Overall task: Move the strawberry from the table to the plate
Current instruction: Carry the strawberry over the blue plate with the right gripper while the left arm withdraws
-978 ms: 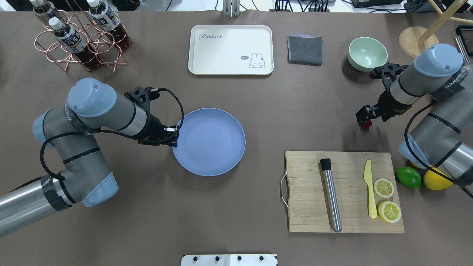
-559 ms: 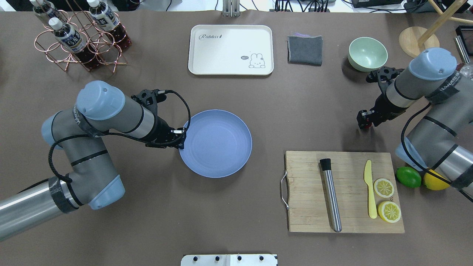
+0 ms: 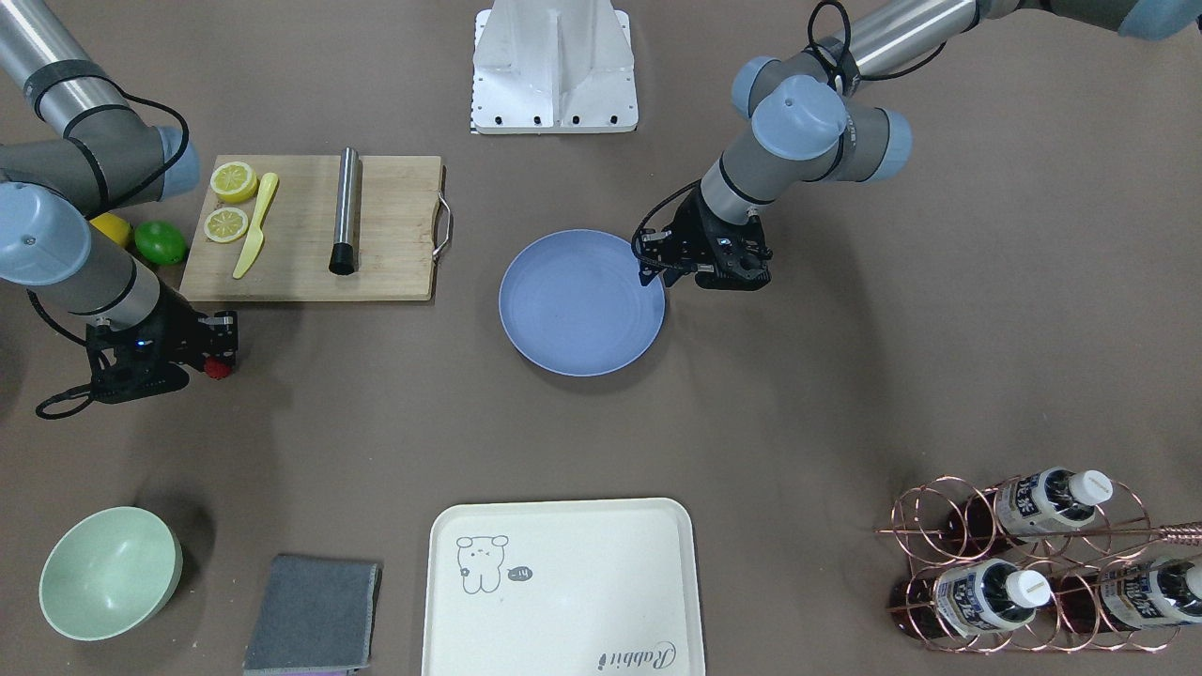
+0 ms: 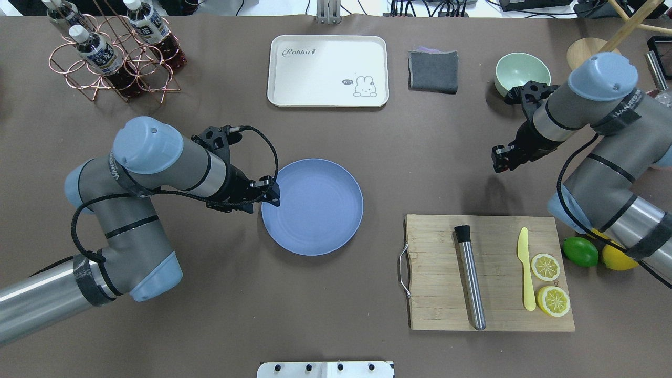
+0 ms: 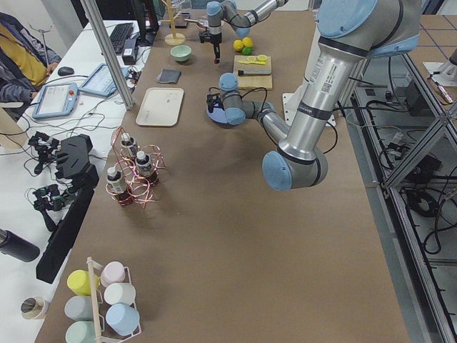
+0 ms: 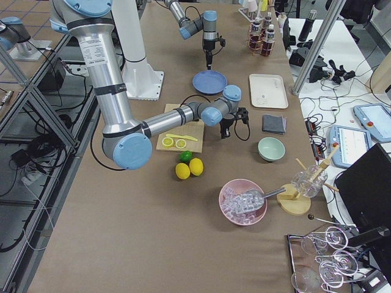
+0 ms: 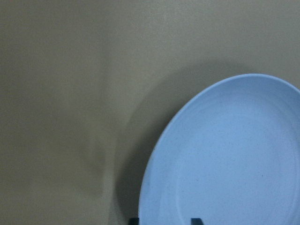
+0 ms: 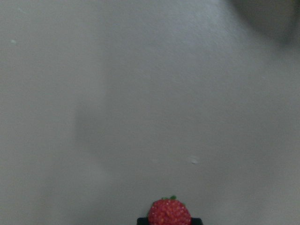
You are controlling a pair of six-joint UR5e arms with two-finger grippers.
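Observation:
The strawberry, small and red, is pinched between the tips of my right gripper, which is shut on it and holds it above the brown table. In the front-facing view the strawberry shows red at the right gripper. It is well to the right of the blue-grey plate. My left gripper is opening at the plate's left rim, and the plate fills the lower right of the left wrist view. The plate has nothing on it.
A wooden cutting board with a steel tube, a yellow knife and lemon slices lies near the right gripper. A lime and a lemon sit beside it. At the back are a green bowl, a grey cloth, a cream tray and a bottle rack.
My left gripper has slid the plate to the right. My right gripper, holding the strawberry, has moved left and slightly toward the back of the table.

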